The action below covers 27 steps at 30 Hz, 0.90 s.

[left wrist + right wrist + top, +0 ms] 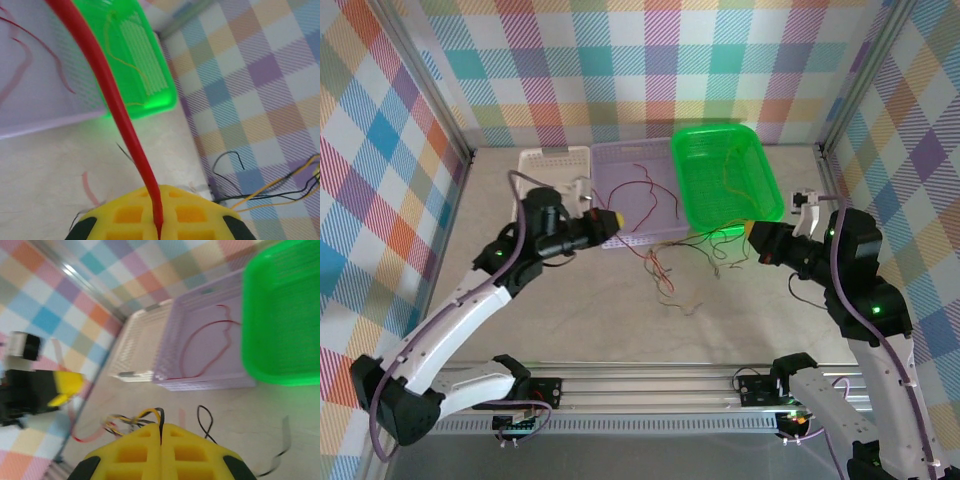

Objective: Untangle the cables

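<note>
The cables (685, 250) are a loose tangle of thin red, black and yellow wires held up in the air between my two grippers. My left gripper (612, 218) hovers at the purple tray's front edge. In the left wrist view its yellow fingers (190, 215) are shut on a red cable (107, 82) that runs up and away. My right gripper (752, 232) is by the green tray's front corner. Its jaws are shut on black and yellow cables (150, 416) that loop out to the left.
Three trays stand in a row at the back: white (555, 160), purple (655, 160) with red wires in it, and green (760, 170) with a yellow wire (125, 55). Checked walls close in both sides. The arm bases and a rail line the near edge.
</note>
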Available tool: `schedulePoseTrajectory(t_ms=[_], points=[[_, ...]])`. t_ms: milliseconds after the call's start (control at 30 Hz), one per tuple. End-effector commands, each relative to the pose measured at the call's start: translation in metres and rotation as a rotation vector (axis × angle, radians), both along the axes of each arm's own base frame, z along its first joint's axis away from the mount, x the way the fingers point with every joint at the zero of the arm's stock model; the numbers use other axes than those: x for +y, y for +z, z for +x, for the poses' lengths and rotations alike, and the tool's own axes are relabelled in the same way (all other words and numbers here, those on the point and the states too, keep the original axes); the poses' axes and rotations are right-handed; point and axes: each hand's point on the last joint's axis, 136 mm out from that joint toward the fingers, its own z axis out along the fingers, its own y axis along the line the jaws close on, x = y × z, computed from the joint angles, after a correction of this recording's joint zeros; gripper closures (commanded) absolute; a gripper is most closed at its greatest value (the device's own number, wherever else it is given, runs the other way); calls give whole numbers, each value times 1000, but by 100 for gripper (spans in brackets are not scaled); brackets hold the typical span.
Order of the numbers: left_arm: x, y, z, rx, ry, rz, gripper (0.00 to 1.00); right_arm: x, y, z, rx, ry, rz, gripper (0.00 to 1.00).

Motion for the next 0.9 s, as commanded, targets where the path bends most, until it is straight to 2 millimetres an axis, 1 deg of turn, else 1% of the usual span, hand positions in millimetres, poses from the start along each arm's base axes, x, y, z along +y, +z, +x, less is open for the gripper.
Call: schedulePoseTrajectory(t_ms=[0, 100, 233, 300, 400, 600, 733, 800, 867], points=[[31, -6, -11, 43, 3, 92, 100, -33, -15, 9, 2, -164, -142, 100], [56, 2, -14, 37, 47, 120, 100, -52, -21, 11, 14, -257, -204, 100], [75, 15, -22, -2, 102, 142, 100, -76, -28, 11, 33, -366, -277, 100], [89, 23, -26, -22, 154, 144, 100, -88, -29, 9, 35, -420, -310, 100], [105, 33, -30, -44, 219, 171, 100, -99, -27, 6, 34, -467, -349, 100], [138, 51, -37, -92, 363, 251, 100, -117, -26, -2, 37, -539, -406, 100], [152, 63, -41, -119, 425, 283, 100, -122, -26, -5, 37, -560, -424, 100], [163, 70, -43, -135, 476, 305, 100, -123, -27, -6, 38, -564, -429, 100], [166, 73, -44, -146, 489, 303, 100, -123, -26, -7, 35, -561, -424, 100]])
